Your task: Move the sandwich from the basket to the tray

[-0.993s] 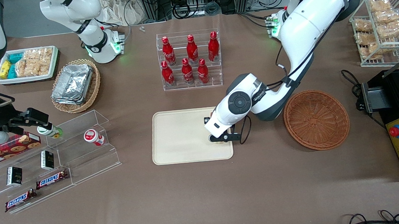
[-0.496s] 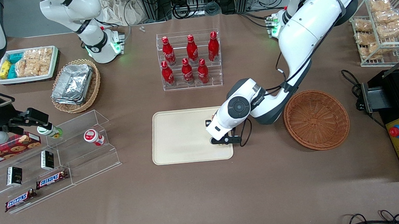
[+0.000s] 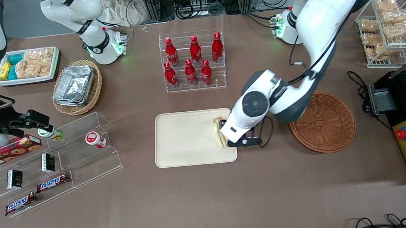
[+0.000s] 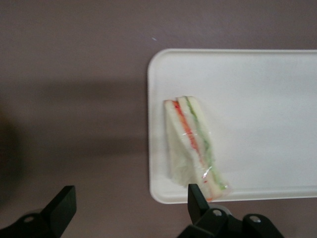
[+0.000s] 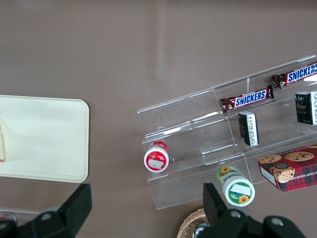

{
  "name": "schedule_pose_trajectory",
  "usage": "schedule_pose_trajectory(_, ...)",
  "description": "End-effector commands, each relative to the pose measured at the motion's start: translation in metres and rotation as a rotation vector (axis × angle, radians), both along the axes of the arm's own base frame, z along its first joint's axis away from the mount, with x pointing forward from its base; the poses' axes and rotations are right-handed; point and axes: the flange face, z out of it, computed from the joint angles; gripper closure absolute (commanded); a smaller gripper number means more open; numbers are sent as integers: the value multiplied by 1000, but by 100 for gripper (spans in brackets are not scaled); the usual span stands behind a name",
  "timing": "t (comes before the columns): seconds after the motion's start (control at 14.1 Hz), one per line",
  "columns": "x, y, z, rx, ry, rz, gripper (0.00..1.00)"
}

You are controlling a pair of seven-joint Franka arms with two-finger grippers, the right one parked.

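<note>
Sandwich (image 4: 192, 147) now uncovered on tray (image 3: 183, 140), hand (image 4: 130, 204) lifted off, fingers spread

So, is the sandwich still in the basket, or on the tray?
On the tray. The sandwich lies near its edge, the basket is empty, and the open hand hangs above, holding nothing.

six red bottles (image 3: 192, 61) stand in a clear rack (image 3: 195, 84).
</note>
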Motion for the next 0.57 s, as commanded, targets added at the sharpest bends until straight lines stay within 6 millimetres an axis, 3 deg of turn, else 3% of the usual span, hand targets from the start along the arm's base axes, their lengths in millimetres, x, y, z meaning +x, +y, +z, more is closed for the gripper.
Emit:
schedule_pose_trajectory(0.0,-1,40,55,9,4,3,0)
schedule_pose_trajectory(0.21,1,93,117,3,7,-52,0)
schedule_pose_trajectory(0.5,-6,165,181,47,5,-118,0)
